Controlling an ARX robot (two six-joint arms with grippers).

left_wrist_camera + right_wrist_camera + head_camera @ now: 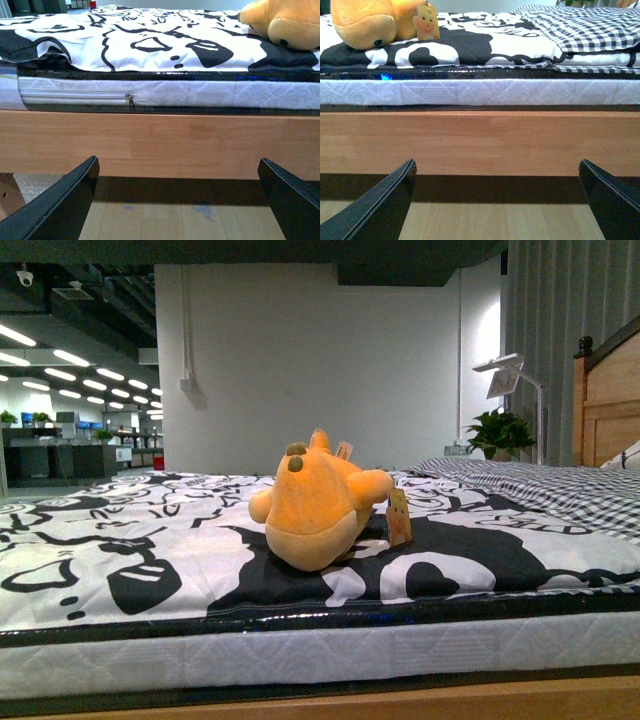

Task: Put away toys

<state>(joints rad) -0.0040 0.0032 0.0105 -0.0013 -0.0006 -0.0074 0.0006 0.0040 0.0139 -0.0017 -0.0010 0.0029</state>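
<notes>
Since the soft orange plush animal with its paler cream belly (pixel 318 502) lies on the black-and-white patterned bedspread (pixel 120 540), close to the bed's near edge and about midway between the two arms, the step in hand looks like the first reach for it. To do it well, whichever arm goes should rise clear of the pale wooden bed rail (pixel 160 142) and the white quilted mattress side (pixel 480 92) before moving inward. It should then come down over the rounded body rather than the thin paper hang tag (pixel 428 22) dangling at the toy's side. A plush this size will squash, so a deep, wide bite is likely safer than a pinch at a limb.

Both arms sit low, their wrist cameras level with the rail and the floorboards below. The left gripper (pixel 177 162) has its black fingers spread wide with nothing between them. The right gripper (pixel 496 162) is likewise released and empty. Neither touches the bed.
</notes>
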